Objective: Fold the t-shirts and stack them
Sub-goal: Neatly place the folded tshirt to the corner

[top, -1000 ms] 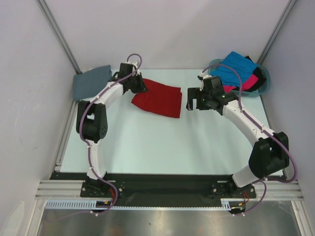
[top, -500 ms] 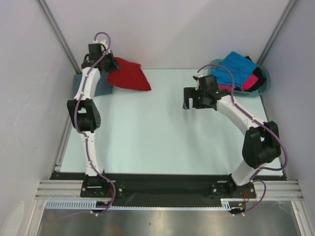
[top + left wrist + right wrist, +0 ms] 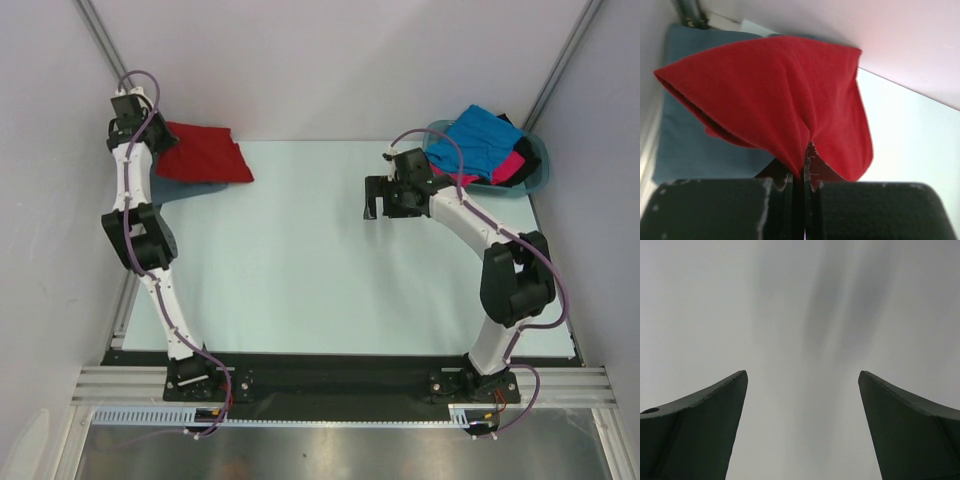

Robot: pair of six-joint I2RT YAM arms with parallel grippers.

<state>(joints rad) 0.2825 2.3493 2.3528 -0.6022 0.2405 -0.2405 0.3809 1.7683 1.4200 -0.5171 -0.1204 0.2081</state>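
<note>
The folded deep red t-shirt (image 3: 205,155) hangs from my left gripper (image 3: 160,138) at the far left corner, over the folded slate grey t-shirt (image 3: 192,187) lying there. In the left wrist view the left gripper (image 3: 805,150) is shut on a pinch of the red t-shirt (image 3: 780,95), and the grey t-shirt (image 3: 680,145) shows beneath. My right gripper (image 3: 377,202) hovers open above the mat at the back right; the right wrist view shows the right gripper (image 3: 802,375) with nothing between its fingers. Bright blue (image 3: 475,140), hot pink (image 3: 510,165) and black (image 3: 522,140) t-shirts lie heaped in the basket.
The teal plastic basket (image 3: 537,170) stands at the far right corner. White walls and slanted metal posts (image 3: 105,45) close in the back and sides. The pale mat (image 3: 320,270) covers the table between the arms.
My left arm swung the red t-shirt from the middle back of the mat to the far left corner, above the grey one. My right arm drew slightly left and stayed open.
</note>
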